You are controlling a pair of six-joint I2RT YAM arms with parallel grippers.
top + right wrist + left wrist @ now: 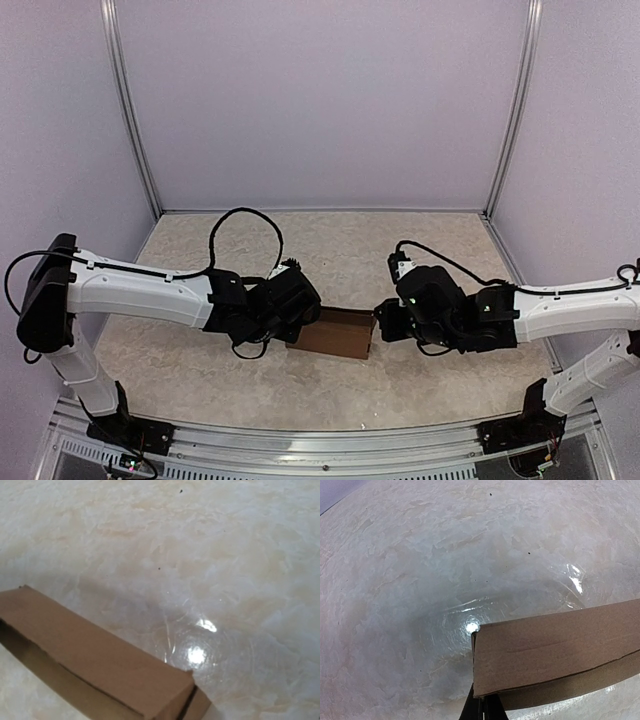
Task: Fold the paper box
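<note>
The paper box (337, 334) is a slim brown cardboard box lying between the two arms at the table's middle front. My left gripper (303, 318) sits at its left end. In the left wrist view the dark fingers (476, 711) are pressed together, so the left gripper (483, 707) is shut, with its tips hidden behind the box's (555, 650) near corner. My right gripper (378, 316) is at the box's right end. Its fingers do not show in the right wrist view, where the box (95, 662) fills the lower left and has a narrow slit at its end face.
The table top (330, 250) is a pale marbled surface. Metal posts (135, 110) and grey walls close it in at the back and sides. Black cables (245, 225) loop above both wrists.
</note>
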